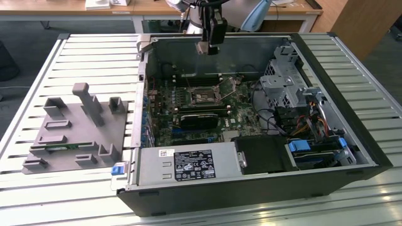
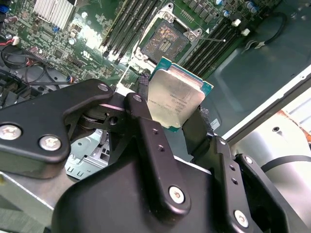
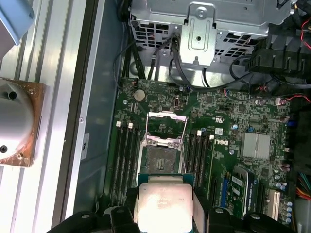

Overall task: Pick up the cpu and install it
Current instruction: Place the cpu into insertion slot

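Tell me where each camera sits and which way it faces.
Exterior view: off the arm, raised, looking down into the open computer case; the gripper hangs over it.
First wrist view: on the wrist, facing down at the motherboard; the gripper's tip shows.
Second wrist view: on the wrist, angled along the black fingers toward the socket.
Both wrist views share the cpu, clamped above the socket.
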Tool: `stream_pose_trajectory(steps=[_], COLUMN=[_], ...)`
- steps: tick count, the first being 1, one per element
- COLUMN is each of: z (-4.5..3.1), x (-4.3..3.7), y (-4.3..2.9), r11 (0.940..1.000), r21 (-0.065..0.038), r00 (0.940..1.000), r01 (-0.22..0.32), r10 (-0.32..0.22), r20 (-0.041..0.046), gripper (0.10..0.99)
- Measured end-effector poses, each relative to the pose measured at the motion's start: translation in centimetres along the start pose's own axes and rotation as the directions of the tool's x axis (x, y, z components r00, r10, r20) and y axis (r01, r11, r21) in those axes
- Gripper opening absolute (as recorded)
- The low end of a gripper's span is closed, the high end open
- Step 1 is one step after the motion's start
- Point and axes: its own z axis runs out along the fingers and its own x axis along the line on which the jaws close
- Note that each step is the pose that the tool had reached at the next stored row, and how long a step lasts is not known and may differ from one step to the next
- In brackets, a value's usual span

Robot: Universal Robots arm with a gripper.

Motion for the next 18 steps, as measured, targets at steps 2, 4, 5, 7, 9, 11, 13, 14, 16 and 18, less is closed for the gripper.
stream_pose_trajectory(steps=[2, 4, 5, 7, 9, 11, 13, 14, 16, 18], z=[0.03, 0.08, 0.22, 0.35, 0.38, 0.40, 0.42, 0.43, 0.45, 0.57], x=[0.00, 0.00, -0.01, -0.01, -0.01, -0.01, -0.01, -0.01, -0.01, -0.01], y=[0.00, -0.01, -0.02, -0.02, -0.03, -0.03, -0.03, -0.03, -0.03, -0.04], r11=[1.0000, 1.0000, 1.0000, 1.0000, 1.0000, 1.0000, 1.0000, 1.0000, 1.0000, 1.0000], r21=[0.000, 0.000, 0.000, 0.000, 0.000, 0.000, 0.000, 0.000, 0.000, 0.000], r00=[1.0000, 1.0000, 1.0000, 1.0000, 1.0000, 1.0000, 1.0000, 1.0000, 1.0000, 1.0000], r01=[0.000, 0.000, 0.000, 0.000, 0.000, 0.000, 0.000, 0.000, 0.000, 0.000], r10=[0.000, 0.000, 0.000, 0.000, 0.000, 0.000, 0.000, 0.000, 0.000, 0.000], r20=[0.0000, 0.0000, 0.0000, 0.0000, 0.0000, 0.0000, 0.0000, 0.0000, 0.0000, -0.0001], gripper=[0.533, 0.533, 0.533, 0.533, 0.533, 0.533, 0.533, 0.533, 0.533, 0.533])
